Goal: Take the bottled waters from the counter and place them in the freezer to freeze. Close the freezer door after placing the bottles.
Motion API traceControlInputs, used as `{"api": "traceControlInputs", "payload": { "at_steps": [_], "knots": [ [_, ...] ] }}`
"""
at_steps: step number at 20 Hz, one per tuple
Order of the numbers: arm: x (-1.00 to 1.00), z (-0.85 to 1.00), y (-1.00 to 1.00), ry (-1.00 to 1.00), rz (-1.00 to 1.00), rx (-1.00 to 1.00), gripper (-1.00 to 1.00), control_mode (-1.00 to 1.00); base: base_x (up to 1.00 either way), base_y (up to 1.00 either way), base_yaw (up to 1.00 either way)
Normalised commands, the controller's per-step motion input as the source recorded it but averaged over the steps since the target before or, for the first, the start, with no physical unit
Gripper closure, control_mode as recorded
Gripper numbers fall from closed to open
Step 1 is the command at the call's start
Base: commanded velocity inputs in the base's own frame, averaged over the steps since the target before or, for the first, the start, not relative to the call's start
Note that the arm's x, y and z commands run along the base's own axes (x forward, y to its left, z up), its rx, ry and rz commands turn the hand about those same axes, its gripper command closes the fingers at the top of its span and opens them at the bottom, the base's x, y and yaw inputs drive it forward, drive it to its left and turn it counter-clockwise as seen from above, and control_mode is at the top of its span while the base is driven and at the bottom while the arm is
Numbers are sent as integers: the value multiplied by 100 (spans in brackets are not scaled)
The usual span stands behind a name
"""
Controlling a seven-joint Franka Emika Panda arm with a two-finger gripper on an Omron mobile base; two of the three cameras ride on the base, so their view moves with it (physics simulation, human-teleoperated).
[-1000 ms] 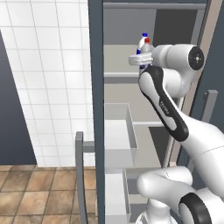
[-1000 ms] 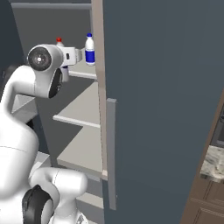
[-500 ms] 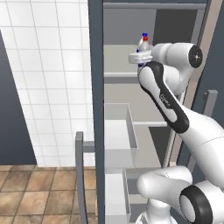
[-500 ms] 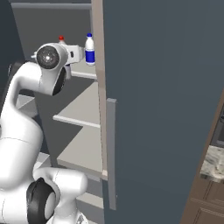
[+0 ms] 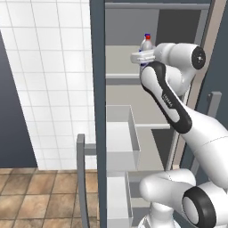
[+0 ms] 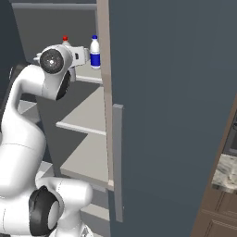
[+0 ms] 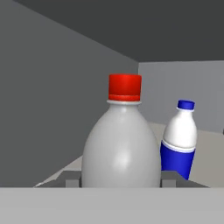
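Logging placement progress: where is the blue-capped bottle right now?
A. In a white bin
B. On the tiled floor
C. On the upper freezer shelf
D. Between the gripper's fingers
C: the blue-capped bottle stands upright on the upper freezer shelf, beside the red-capped bottle that the gripper clasps.

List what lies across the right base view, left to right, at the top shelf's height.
Arm's round joint → red-capped bottle → blue-capped bottle → freezer door.
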Motion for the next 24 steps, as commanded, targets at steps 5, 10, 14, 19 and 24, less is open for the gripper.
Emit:
{"api": "traceControlInputs", "payload": {
  "at_steps": [5, 10, 14, 19, 24],
  "knots": [
    [0, 14, 1, -5, 0, 1, 100, -100, 0, 0, 0],
    [4, 10, 0, -1, 0, 0, 100, -100, 0, 0, 0],
    [16, 1, 0, 1, 0, 1, 100, -100, 0, 0, 0],
    [31, 0, 0, 6, 0, 0, 100, -100, 0, 0, 0],
    [37, 0, 5, 0, 0, 0, 100, -100, 0, 0, 0]
  ]
}}
